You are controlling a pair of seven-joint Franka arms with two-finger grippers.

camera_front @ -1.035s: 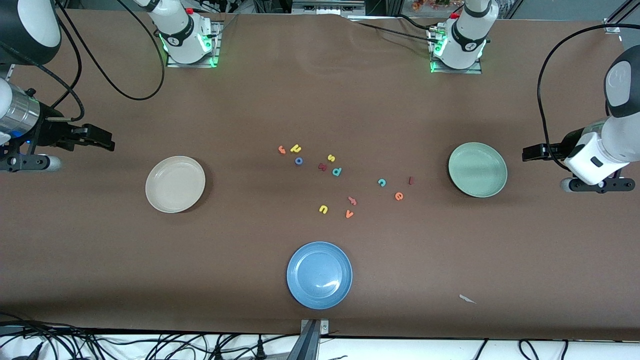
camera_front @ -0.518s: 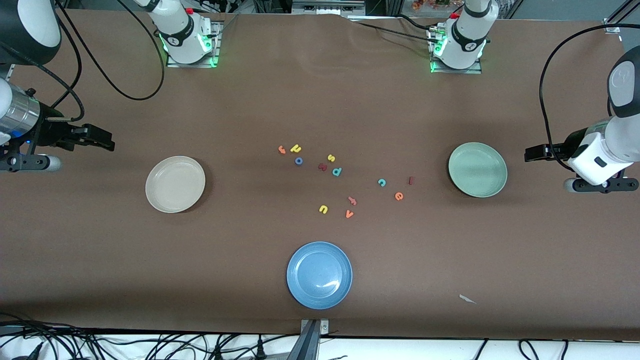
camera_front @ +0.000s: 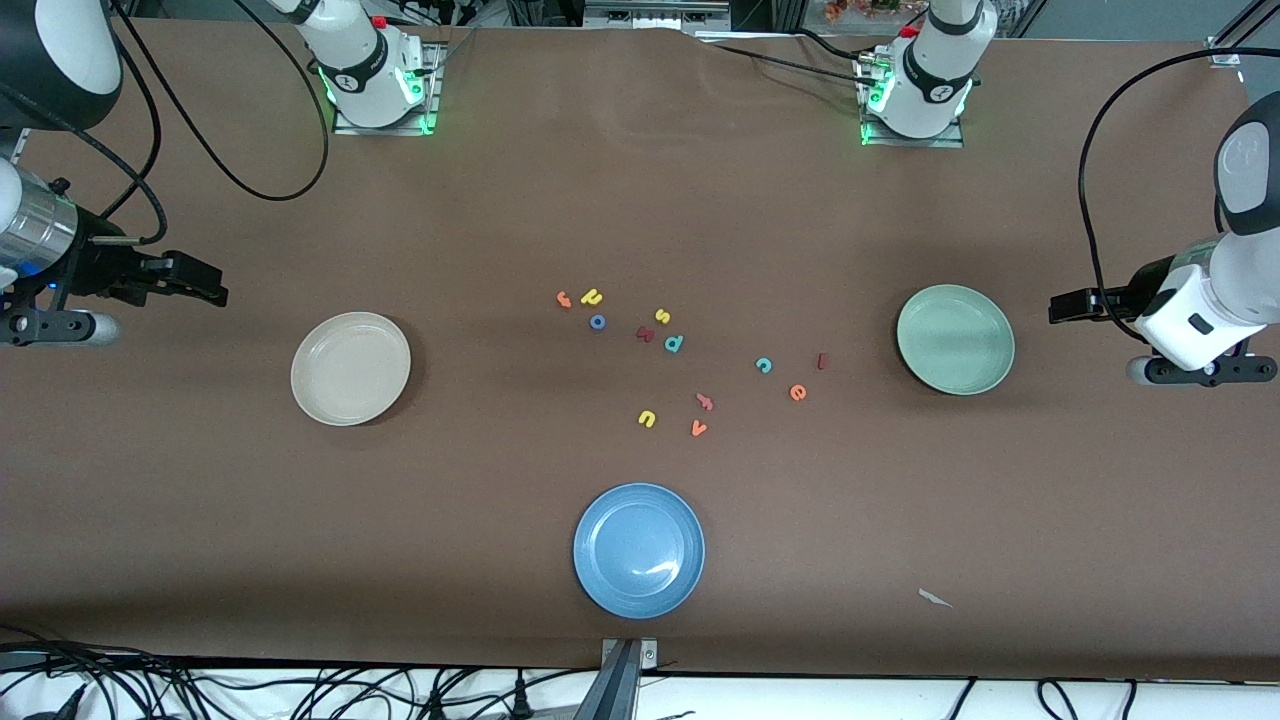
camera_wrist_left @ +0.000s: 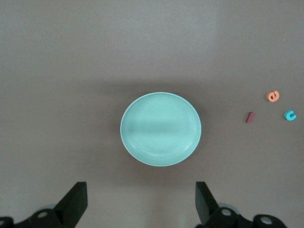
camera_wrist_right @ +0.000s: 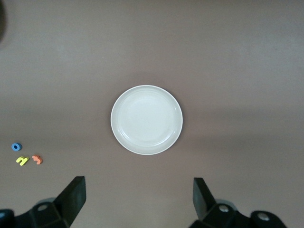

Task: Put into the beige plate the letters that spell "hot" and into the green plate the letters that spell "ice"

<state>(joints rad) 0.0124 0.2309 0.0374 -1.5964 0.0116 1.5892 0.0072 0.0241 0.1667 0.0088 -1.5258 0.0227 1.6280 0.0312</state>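
While both arms wait raised at the table ends, left pincer (camera_front: pixel 1058 305) and right pincer (camera_front: pixel 205 283) gape, holding nothing.

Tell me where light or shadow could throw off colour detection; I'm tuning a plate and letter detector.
Front view: a white glare streak on the blue plate; soft dark shadows beside the beige plate and green plate, and a dim band along the table's near edge. Left wrist view: a darker band across the green plate. Right wrist view: the beige plate looks nearly white, evenly lit.
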